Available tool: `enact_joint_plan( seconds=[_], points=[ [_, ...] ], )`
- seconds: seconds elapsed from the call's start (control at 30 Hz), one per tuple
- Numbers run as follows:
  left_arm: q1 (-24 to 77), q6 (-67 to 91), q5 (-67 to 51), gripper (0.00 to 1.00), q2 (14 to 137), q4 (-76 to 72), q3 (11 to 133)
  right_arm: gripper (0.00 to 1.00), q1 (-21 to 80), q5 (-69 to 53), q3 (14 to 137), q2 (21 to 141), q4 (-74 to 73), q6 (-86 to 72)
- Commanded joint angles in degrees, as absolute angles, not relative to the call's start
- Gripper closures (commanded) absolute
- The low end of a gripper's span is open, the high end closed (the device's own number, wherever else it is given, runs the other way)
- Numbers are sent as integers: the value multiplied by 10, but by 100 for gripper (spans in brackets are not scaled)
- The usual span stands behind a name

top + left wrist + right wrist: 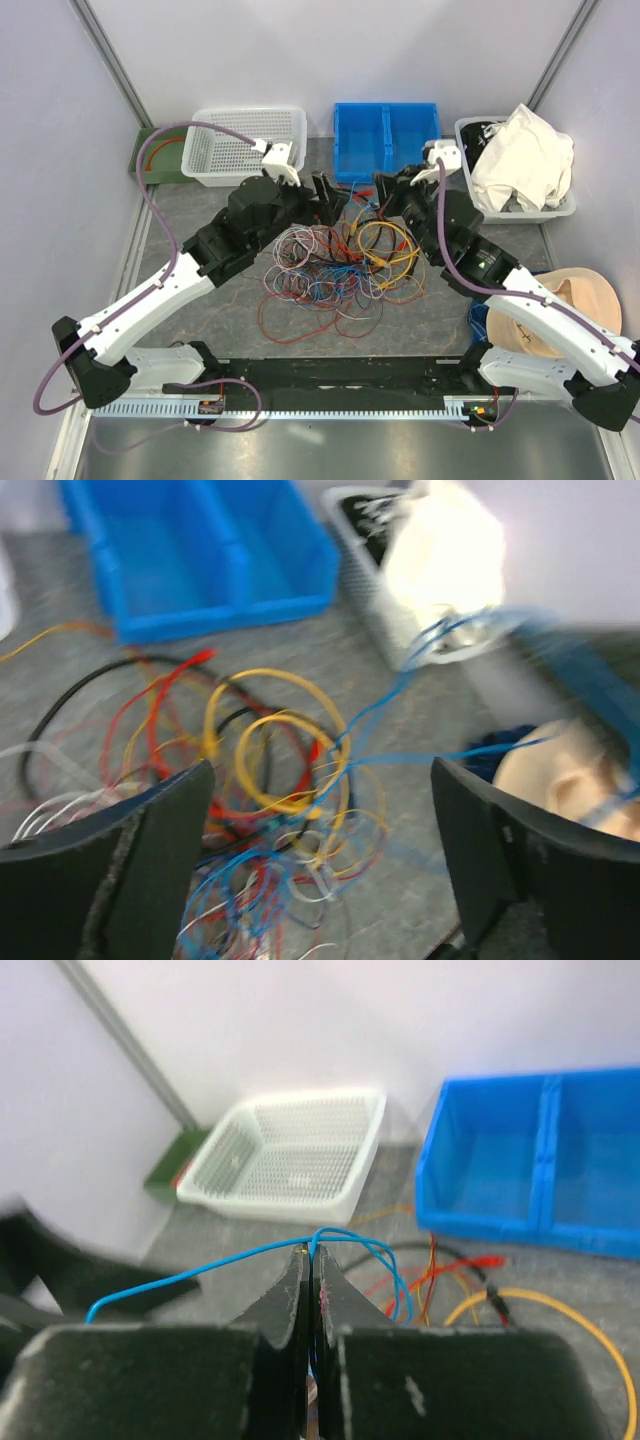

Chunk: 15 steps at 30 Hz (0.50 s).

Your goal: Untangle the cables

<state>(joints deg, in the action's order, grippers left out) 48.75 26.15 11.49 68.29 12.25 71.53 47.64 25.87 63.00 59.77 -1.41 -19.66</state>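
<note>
The cables (335,262) lie in a tangled heap of red, orange, yellow, blue, white and black wire in the middle of the table. My left gripper (328,200) hovers at the heap's far left edge. In the left wrist view it (320,855) is open wide over the cables (270,770), with nothing between its fingers (150,860). A taut blue cable (400,695) runs up and to the right there. My right gripper (385,192) is at the heap's far side. In its wrist view it (312,1255) is shut on a thin blue cable (200,1275) that loops over its tips.
A white mesh basket (250,145) stands at the back left, beside a green bin (160,152). A blue two-compartment bin (385,140) is at the back centre. A grey bin holding white cloth (520,160) is at the back right. A tan hat (560,310) lies at the right.
</note>
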Motion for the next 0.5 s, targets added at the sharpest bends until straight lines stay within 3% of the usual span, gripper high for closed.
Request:
enact_joint_plan(
  seconds=[0.0, 0.47],
  points=[
    [461, 364, 202, 0, 648, 147, 650, 100, 453, 303, 730, 627, -15, -187],
    [455, 547, 219, 0, 557, 228, 476, 100, 306, 297, 965, 813, -35, -204]
  ],
)
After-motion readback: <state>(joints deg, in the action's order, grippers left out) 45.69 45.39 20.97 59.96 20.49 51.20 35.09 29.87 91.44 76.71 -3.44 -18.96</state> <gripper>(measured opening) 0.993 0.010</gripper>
